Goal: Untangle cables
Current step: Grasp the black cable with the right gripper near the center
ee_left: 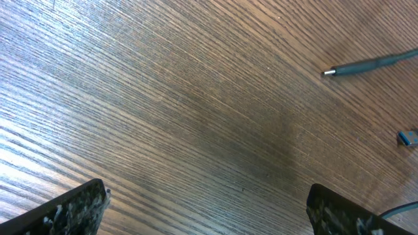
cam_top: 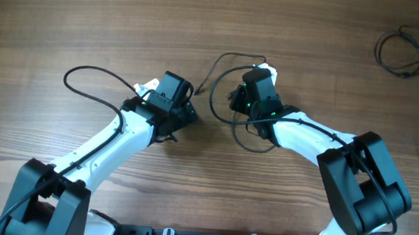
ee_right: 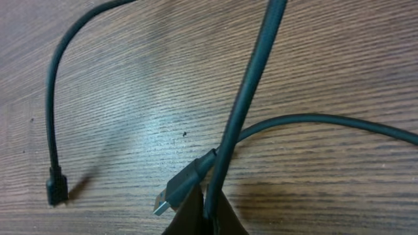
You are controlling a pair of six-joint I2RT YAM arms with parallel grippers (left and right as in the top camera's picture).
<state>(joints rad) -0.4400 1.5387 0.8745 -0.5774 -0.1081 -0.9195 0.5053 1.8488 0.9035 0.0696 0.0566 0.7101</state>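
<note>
The cables [ee_right: 250, 78] are lying mostly around the right gripper [ee_right: 204, 214], near the middle of the wooden table [cam_top: 89, 16]. This gripper is pinching one of them with its jaws pressed fully together, and the wire is running from the fingertips up across the wrist view. Just beside the fingertips a flat USB plug [ee_right: 164, 201] is lying on the wood, and its wire is crossing behind the pinched one and curving away to the right. Further to the left, a small black plug [ee_right: 57, 186] is resting at the end of another strand, well apart from the grip.

The left gripper [ee_left: 206, 205] is hanging beside, with its jaws standing wide and only bare wood between them. Ahead of it a thin plug tip [ee_left: 362, 66] is lying. Two more loose loops [cam_top: 405, 52] are lying well apart at the far right side.
</note>
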